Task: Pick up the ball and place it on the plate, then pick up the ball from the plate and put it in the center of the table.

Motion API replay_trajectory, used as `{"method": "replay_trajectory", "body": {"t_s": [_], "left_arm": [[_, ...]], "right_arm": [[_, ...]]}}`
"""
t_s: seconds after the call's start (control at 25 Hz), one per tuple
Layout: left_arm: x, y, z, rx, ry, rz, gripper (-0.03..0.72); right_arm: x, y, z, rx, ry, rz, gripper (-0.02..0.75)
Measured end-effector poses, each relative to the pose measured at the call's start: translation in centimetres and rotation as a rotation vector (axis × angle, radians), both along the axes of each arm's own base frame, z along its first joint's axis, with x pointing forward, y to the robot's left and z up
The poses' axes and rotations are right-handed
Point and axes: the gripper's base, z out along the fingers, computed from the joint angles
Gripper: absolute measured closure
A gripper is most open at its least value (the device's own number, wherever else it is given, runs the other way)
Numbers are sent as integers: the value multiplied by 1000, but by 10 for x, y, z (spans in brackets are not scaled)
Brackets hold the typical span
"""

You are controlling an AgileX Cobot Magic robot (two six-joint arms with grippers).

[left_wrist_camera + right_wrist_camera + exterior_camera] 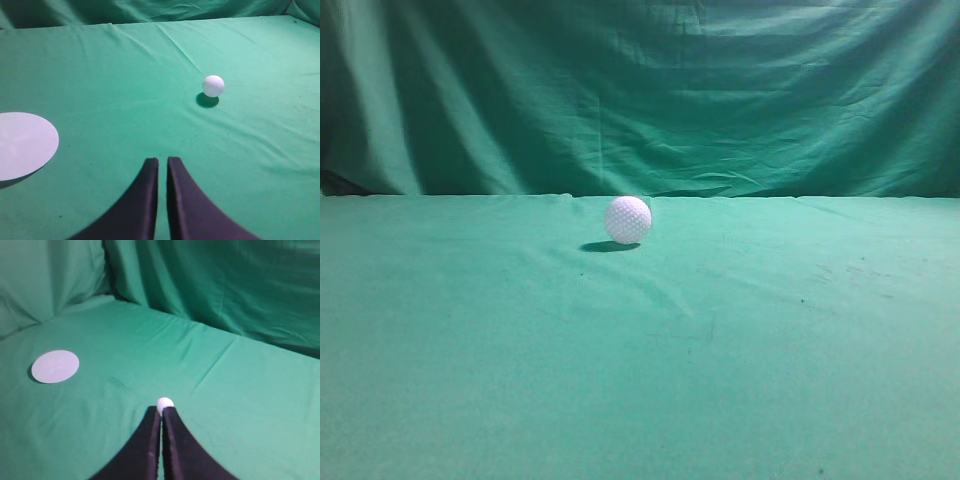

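The ball (627, 219), white and dimpled, rests alone on the table (620, 380) with its shadow beneath it; no gripper shows in the exterior view. In the left wrist view the ball (213, 86) lies far ahead and to the right of my left gripper (163, 160), whose jaws are shut and empty. A white round plate (22, 145) lies flat at the left. In the right wrist view my right gripper (161, 411) is shut and empty, and the ball (165, 403) shows just past its tips, partly hidden by them. The plate (55, 366) lies far left.
A draped green cloth backdrop (640, 90) hangs behind the table's far edge. It also closes the back and left in the right wrist view (225, 285). The table cloth has shallow wrinkles.
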Motion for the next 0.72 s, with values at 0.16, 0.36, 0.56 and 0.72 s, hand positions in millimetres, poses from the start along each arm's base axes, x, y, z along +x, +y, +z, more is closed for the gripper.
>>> {"method": "replay_trajectory", "body": {"t_s": [0.16, 0.36, 0.56, 0.72], "left_arm": [[1, 1, -1, -2, -7, 10, 629], [1, 1, -1, -3, -9, 11, 629], [1, 1, -1, -3, -9, 11, 629], [1, 1, -1, -3, -9, 11, 629]], "right_arm": [[-25, -18, -22, 35, -46, 1, 738], [-39, -27, -58, 43, -53, 1, 738], [-35, -27, -89, 12, -61, -12, 738], [-31, -24, -105, 18, -48, -12, 738]]}}
